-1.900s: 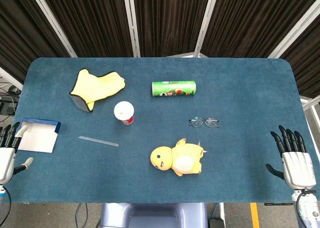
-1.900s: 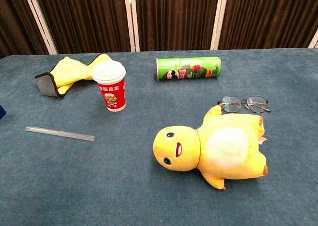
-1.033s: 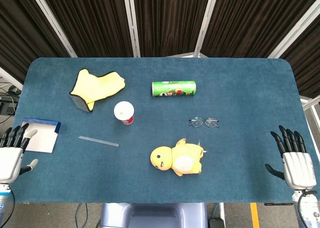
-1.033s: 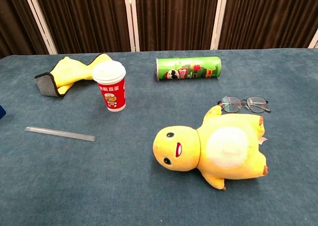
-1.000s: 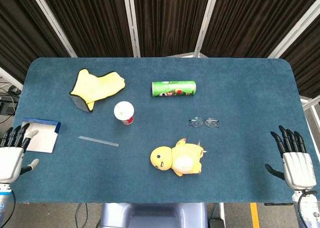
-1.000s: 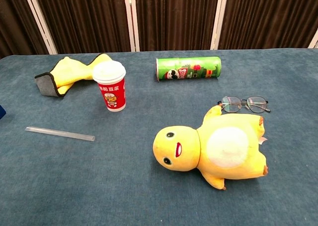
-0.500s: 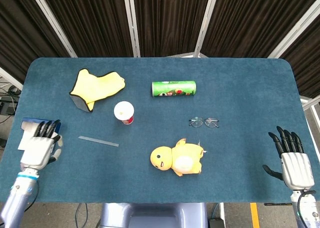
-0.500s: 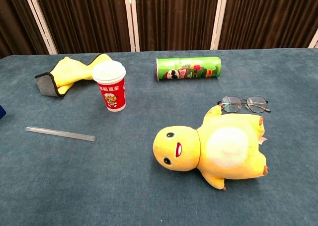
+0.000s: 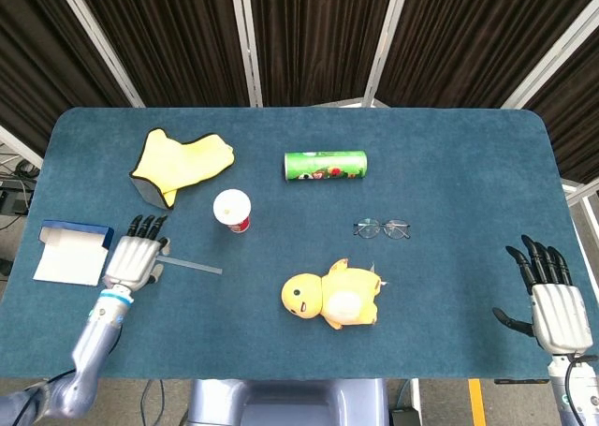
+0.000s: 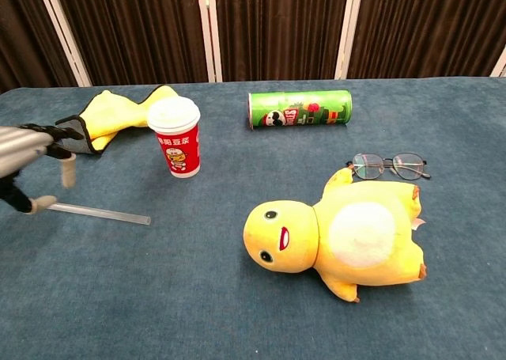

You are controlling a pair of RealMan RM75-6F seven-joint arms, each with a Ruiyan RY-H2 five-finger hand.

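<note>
Left hand (image 9: 134,257), spread and holding nothing, over the near end of one clear straw (image 9: 192,266). Right hand (image 9: 552,306) likewise open at the table's edge. One lidded cup (image 9: 232,210), one green can (image 9: 325,165) lying sideways, contents hidden; one open box (image 9: 70,252).

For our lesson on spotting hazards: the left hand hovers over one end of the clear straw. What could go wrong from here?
1. The round, clear plastic straw lies flush on the blue table cloth; the left hand may slide it instead of lifting it.
2. The upright red paper cup with white lid stands close by; a swing might topple it.
</note>
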